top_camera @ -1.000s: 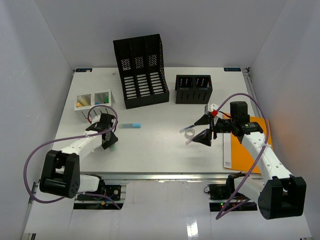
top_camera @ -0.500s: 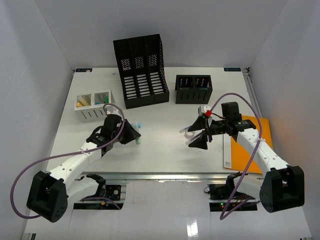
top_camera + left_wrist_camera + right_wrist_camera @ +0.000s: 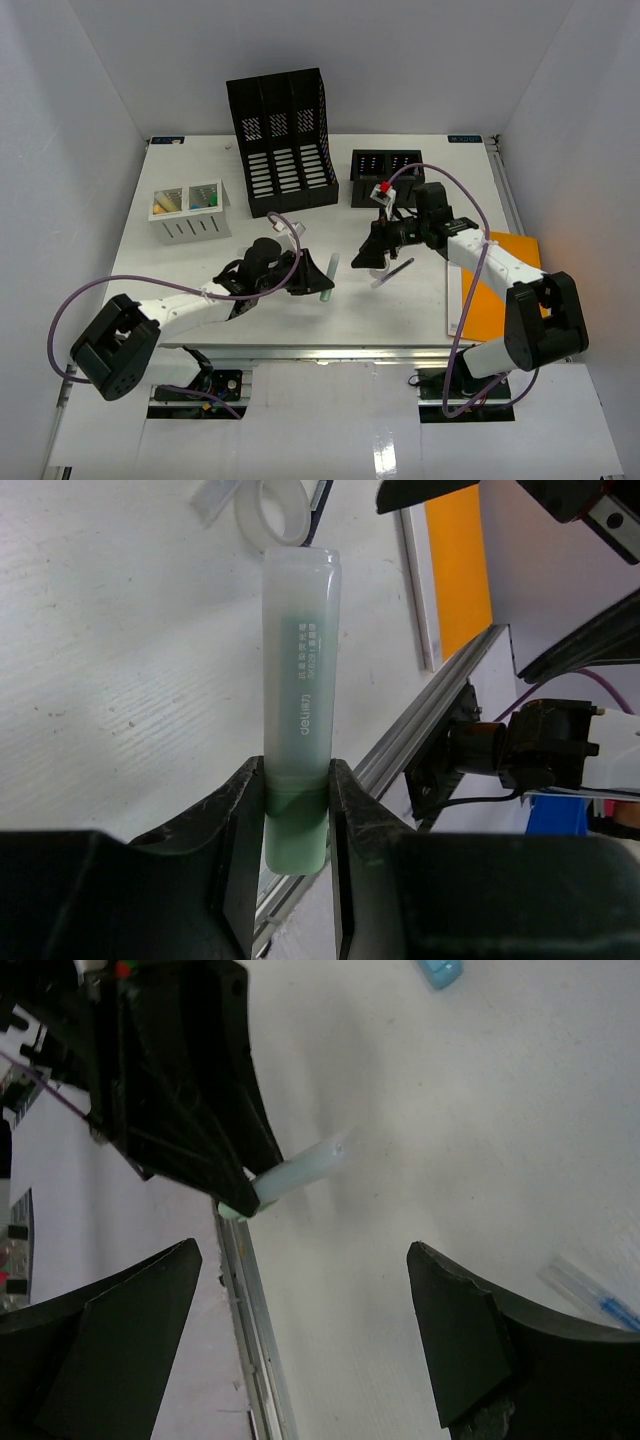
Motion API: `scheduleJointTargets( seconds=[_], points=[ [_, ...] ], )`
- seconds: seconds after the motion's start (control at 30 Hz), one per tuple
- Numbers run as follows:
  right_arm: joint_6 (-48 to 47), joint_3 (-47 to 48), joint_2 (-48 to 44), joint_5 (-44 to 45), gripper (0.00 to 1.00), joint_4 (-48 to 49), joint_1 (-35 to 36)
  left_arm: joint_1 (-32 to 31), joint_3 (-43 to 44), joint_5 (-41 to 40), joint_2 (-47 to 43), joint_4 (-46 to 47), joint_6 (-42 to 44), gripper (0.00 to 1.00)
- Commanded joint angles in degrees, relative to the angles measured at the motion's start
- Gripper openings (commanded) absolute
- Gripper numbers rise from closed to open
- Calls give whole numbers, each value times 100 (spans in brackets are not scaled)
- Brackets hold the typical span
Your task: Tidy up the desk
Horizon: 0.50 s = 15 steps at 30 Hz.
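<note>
A pale green glue stick point(image 3: 298, 690) is clamped at its cap end between my left gripper's point(image 3: 298, 815) fingers and points forward over the white desk point(image 3: 330, 225). From above, the left gripper point(image 3: 308, 274) holds the stick point(image 3: 327, 281) near the desk's front middle. My right gripper point(image 3: 373, 254) hovers just right of it, wide open and holding nothing. In the right wrist view the stick point(image 3: 300, 1168) sticks out of the left gripper point(image 3: 180, 1070), beyond the open right gripper point(image 3: 300, 1335).
A tape roll point(image 3: 275, 505) and a clear pen point(image 3: 396, 271) lie by the right gripper. An orange notebook point(image 3: 502, 290) lies at the right. At the back stand a black file holder point(image 3: 285, 140), a small black organizer point(image 3: 387, 178) and a white basket point(image 3: 188, 210). A blue highlighter point(image 3: 440, 970) lies on the desk.
The left arm has swung right from the desk's left side to the front middle, carrying the glue stick. The right gripper moved left and farther back, still open.
</note>
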Motion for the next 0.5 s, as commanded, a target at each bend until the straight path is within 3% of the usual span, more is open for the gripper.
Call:
scheduleJointTargets(
  seconds=[0.0,0.2,0.47],
  points=[
    [1893,377,363,1034,92,695,336,-233,435,-331,188,521,385,0],
    [2126,540,770,1383,100,659,424,-396,616,-571,285,404,590,0],
    [2309,814,1183,998,67,623,424,-464,650,-741,318,307,751,0]
  ],
)
